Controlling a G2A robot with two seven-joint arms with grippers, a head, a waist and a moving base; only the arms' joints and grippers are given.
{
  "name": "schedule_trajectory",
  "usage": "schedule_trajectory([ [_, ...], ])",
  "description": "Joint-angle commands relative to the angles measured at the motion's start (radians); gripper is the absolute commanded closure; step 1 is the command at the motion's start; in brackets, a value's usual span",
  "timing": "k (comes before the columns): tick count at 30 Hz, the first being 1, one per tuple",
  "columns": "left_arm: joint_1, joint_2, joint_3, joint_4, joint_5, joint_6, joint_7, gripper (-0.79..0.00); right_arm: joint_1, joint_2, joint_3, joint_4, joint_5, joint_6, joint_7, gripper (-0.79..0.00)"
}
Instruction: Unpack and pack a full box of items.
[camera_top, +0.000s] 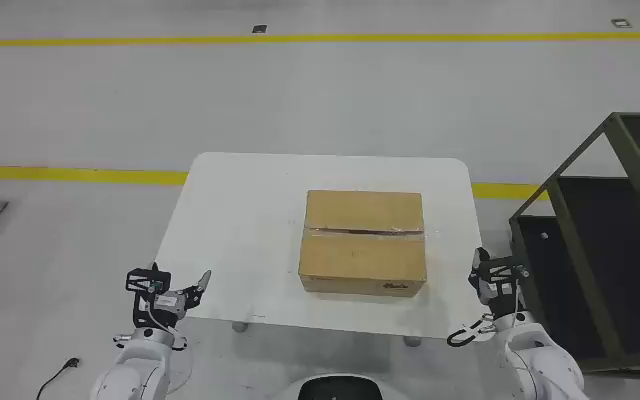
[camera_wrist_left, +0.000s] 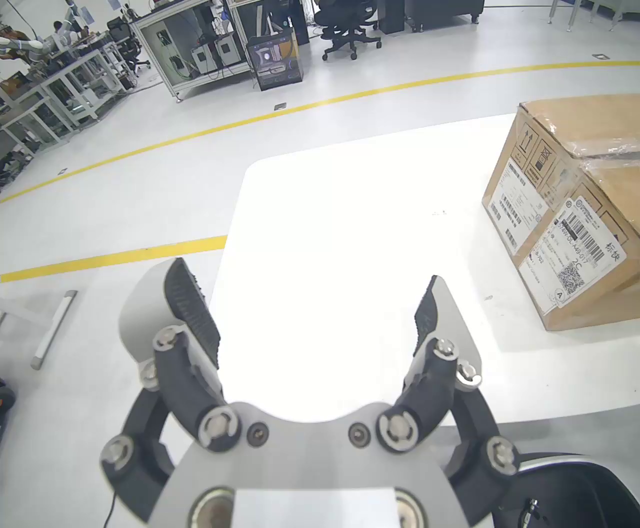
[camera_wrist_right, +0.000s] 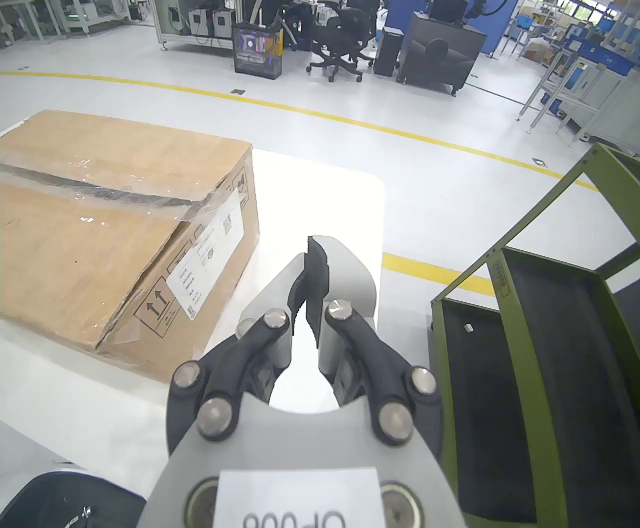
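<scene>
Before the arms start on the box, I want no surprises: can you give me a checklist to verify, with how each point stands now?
1. Cardboard box rests fully on the table: ok.
2. Nothing lies on the box top, so the seam can be reached from above: ok.
3. Flaps freed for unpacking: not ok, clear tape runs along the closed seam.
4. Left gripper open, empty and apart from the box: ok.
5. Right gripper ready to grasp: not ok, it is shut on nothing.
6. Box is full: cannot tell, the flaps hide the inside.
</scene>
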Motion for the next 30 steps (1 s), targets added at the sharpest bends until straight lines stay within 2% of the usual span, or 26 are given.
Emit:
schedule_trajectory([
  [1,0.000,0.000,0.000,0.000,0.000,0.000,0.000,-0.785,0.000,0.000,0.000,0.000,0.000,0.000,0.000,0.000],
  [6,0.000,0.000,0.000,0.000,0.000,0.000,0.000,-0.785,0.022,-0.002,0.028,0.012,0.114,-0.040,0.024,0.000],
  [8,0.000,0.000,0.000,0.000,0.000,0.000,0.000,-0.785,0.040,-0.005,0.044,0.027,0.228,-0.062,0.037,0.000],
  [11,0.000,0.000,0.000,0.000,0.000,0.000,0.000,-0.785,0.082,-0.007,0.064,0.065,0.357,-0.096,0.098,0.000],
  [20,0.000,0.000,0.000,0.000,0.000,0.000,0.000,-0.785,0.217,-0.006,0.076,0.202,0.842,-0.291,0.345,0.000],
  [30,0.000,0.000,0.000,0.000,0.000,0.000,0.000,-0.785,0.221,-0.006,0.076,0.222,0.888,-0.289,0.374,0.000],
])
